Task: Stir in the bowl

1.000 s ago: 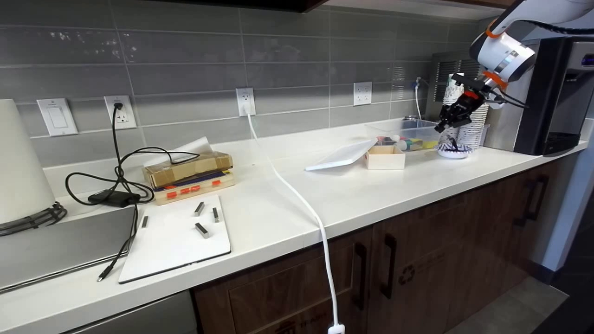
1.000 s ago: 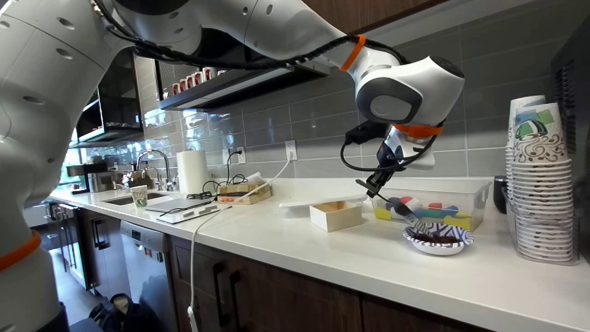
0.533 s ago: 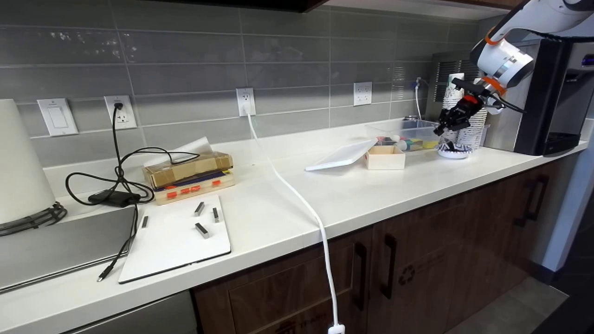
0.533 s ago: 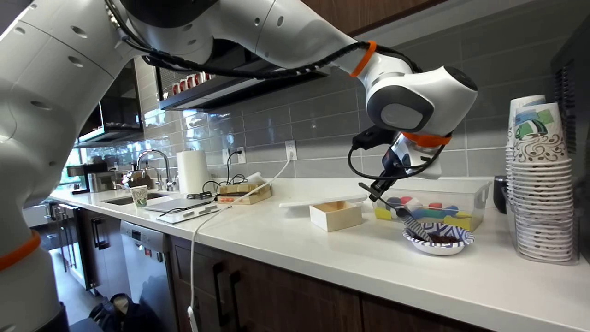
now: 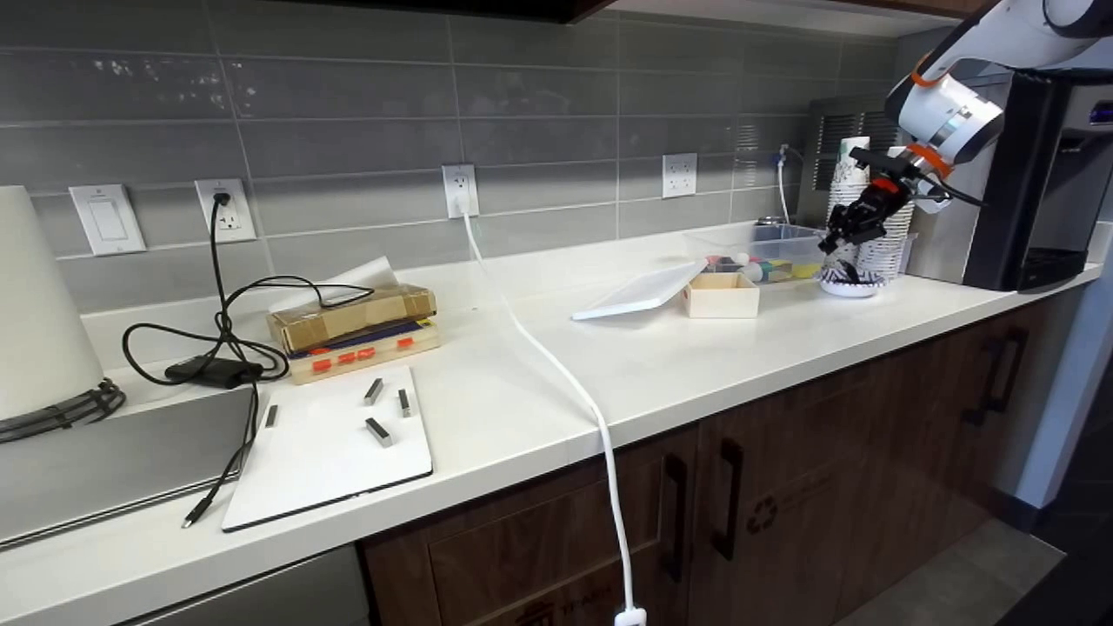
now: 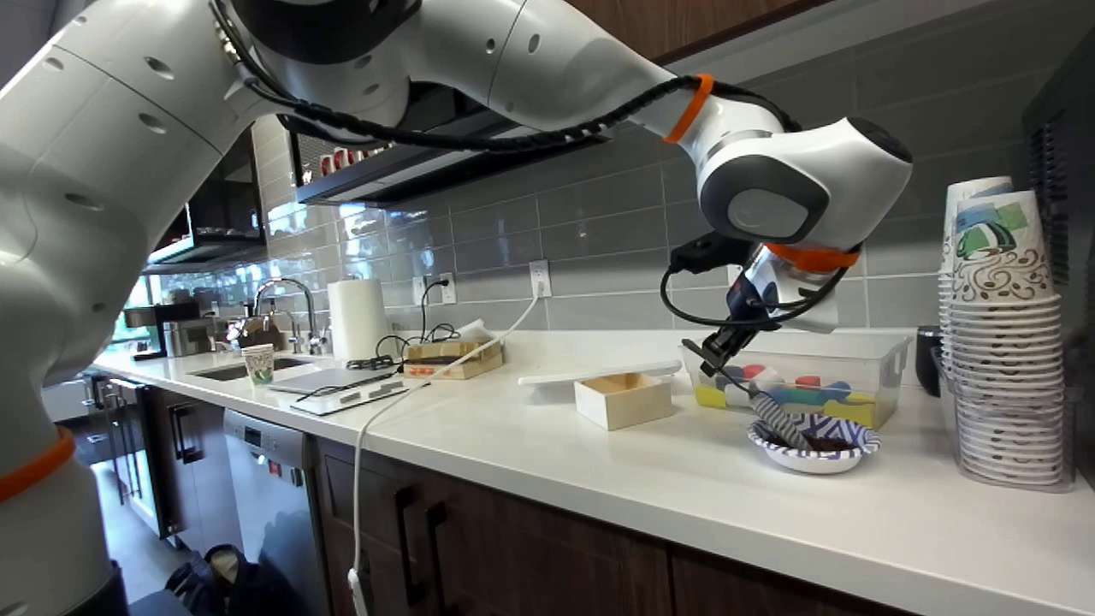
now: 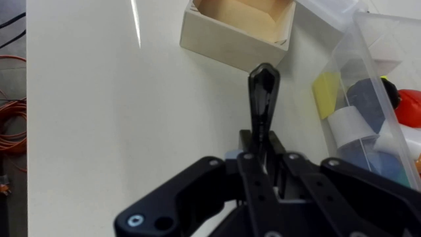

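We had the gripper (image 7: pixel 260 141) clamped on the utensil (image 7: pixel 264 95) and feared a hard sideways push might slide the light-looking bowl (image 6: pixel 817 463).

Utensil (image 6: pixel 780 421): lower end hidden inside bowl (image 6: pixel 817 464). Paper roll (image 5: pixel 43 313): cut off at nine o'clock, in an exterior view. Box (image 7: pixel 227 44): cut off at twelve o'clock, wrist view.

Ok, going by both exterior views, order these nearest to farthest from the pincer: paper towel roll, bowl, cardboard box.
1. Bowl: lower than the pincer, the held utensil reaching into it.
2. Cardboard box: well past the small wooden box.
3. Paper towel roll: beyond that, in the same direction.
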`<state>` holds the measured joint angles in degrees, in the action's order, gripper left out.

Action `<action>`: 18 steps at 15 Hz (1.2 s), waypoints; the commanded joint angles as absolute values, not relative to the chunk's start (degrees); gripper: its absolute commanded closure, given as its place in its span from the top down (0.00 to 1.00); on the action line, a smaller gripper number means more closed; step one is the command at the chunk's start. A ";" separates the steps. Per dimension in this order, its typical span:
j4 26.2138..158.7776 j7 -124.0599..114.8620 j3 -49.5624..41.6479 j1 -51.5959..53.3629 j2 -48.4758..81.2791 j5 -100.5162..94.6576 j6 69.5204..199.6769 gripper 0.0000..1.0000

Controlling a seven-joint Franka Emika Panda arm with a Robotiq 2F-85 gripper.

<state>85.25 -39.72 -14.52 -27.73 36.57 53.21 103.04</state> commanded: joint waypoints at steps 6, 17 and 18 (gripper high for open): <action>80.97 -38.84 -13.82 -28.10 38.54 58.61 106.05 0.03; 78.55 -39.96 -12.19 -28.64 42.01 61.46 102.66 0.03; 78.89 -39.89 -12.14 -28.83 41.68 61.56 101.82 0.03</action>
